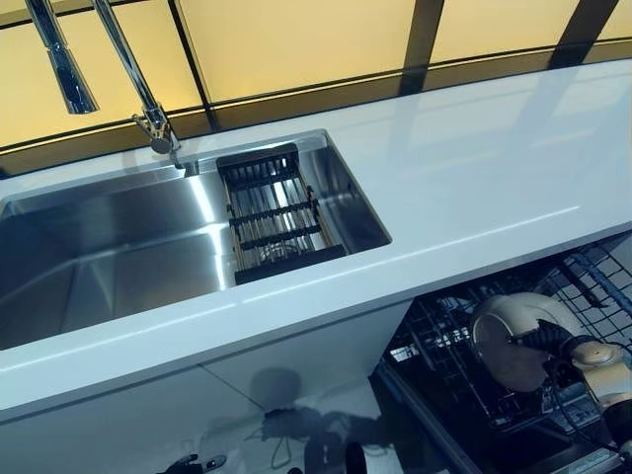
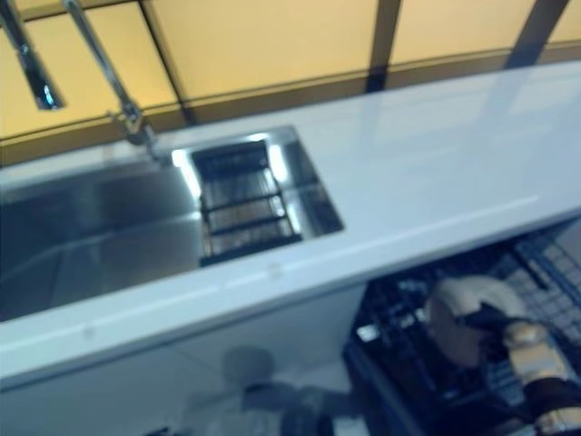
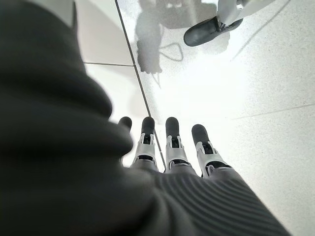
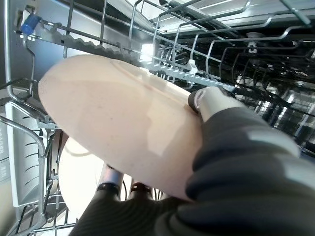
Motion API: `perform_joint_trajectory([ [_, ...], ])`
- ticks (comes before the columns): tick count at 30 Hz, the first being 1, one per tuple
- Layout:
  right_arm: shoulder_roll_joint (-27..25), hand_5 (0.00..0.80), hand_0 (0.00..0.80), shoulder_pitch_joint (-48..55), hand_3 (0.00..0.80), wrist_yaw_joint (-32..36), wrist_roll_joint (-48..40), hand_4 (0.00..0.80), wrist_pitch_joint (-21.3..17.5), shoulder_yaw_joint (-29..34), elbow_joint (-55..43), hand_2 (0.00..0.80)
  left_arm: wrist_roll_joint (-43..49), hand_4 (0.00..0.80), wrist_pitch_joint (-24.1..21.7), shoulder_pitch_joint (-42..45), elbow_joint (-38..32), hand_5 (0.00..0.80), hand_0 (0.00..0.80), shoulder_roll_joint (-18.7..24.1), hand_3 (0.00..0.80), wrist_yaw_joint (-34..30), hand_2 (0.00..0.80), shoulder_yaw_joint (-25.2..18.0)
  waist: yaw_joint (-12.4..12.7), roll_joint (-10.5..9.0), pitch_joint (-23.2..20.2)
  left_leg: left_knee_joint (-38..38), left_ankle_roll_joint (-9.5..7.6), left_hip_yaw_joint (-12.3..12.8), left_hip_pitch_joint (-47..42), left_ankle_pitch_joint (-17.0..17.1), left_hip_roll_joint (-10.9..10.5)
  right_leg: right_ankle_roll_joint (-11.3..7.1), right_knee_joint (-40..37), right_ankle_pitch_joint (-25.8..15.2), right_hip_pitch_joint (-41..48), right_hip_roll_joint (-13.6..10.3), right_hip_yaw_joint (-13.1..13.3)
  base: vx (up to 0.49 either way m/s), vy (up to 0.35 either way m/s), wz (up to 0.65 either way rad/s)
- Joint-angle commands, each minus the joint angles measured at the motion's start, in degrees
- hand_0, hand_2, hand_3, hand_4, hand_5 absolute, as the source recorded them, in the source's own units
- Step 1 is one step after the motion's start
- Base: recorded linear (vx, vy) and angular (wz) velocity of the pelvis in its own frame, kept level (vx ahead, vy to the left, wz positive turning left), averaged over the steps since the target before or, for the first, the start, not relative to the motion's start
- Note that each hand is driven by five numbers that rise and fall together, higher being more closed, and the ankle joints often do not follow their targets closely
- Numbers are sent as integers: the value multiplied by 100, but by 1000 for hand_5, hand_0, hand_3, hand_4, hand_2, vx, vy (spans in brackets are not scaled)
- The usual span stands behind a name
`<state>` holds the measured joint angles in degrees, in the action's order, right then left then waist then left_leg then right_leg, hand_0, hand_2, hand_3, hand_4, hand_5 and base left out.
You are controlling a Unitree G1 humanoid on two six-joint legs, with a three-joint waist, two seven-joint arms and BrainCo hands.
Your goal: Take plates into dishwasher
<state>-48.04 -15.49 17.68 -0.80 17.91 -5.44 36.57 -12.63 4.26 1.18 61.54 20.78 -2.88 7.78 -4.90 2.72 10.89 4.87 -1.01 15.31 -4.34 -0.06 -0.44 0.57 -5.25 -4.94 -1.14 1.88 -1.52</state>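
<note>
One cream plate is pinched in our right hand, lowered inside the dishwasher rack below the white surface. Our left hand hangs over the floor, fingers straight and empty.

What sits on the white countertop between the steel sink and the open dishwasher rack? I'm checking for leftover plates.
Nothing: in the left eye view the white countertop is bare between the stainless steel sink and the dark wire dishwasher rack. One cream round plate is in the right hand; another round plate is in the rack.
</note>
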Motion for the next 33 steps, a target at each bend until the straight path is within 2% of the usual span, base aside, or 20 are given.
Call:
perform_joint_trajectory([
  [1, 87, 800, 800, -563, 800, -47, 138, 800, -41, -298, 336, 800, -129, 0, -56, -265, 183, 0, 0, -4, 0, 30, 0, 228, 155, -133, -140, 13, 20, -486, -63, -467, 59, -482, 25, 441, 257, -376, -271, 0, 0, 0],
  [29, 238, 800, 800, -702, 800, 94, 663, 800, 17, -617, 698, 800, -96, 0, 35, -406, 164, 0, 0, -18, 0, 56, 0, 294, 235, -153, -93, 13, 17, -549, -48, -444, 71, -481, 25, 432, 255, -386, -264, 0, 0, 0],
  [30, 231, 684, 684, -700, 684, 72, 608, 684, 40, -610, 695, 684, -92, 0, 47, -404, 155, 0, 0, -17, 0, 53, 0, 289, 236, -153, -92, 13, 18, -551, -50, -443, 69, -482, 25, 430, 259, -388, -265, 0, 0, 0],
  [31, 220, 60, 60, -697, 60, 58, 591, 60, 46, -593, 681, 60, -88, 0, 53, -401, 152, 0, 0, -15, 0, 51, 0, 281, 235, -154, -90, 13, 19, -554, -51, -443, 68, -482, 25, 429, 261, -388, -263, 0, 0, 0],
  [32, 202, 0, 0, -691, 0, 48, 595, 0, 46, -557, 657, 0, -77, 0, 55, -400, 157, 0, 0, -14, 0, 49, 0, 269, 232, -159, -87, 13, 18, -560, -51, -443, 67, -481, 25, 429, 263, -385, -258, 0, 0, 0],
  [33, 195, 0, 0, -682, 0, 44, 555, 0, 60, -537, 616, 0, -58, 0, 43, -390, 168, 0, 0, -19, 0, 49, 0, 258, 229, -167, -88, 13, 18, -561, -50, -444, 66, -481, 25, 428, 262, -383, -251, 0, 0, 0],
])
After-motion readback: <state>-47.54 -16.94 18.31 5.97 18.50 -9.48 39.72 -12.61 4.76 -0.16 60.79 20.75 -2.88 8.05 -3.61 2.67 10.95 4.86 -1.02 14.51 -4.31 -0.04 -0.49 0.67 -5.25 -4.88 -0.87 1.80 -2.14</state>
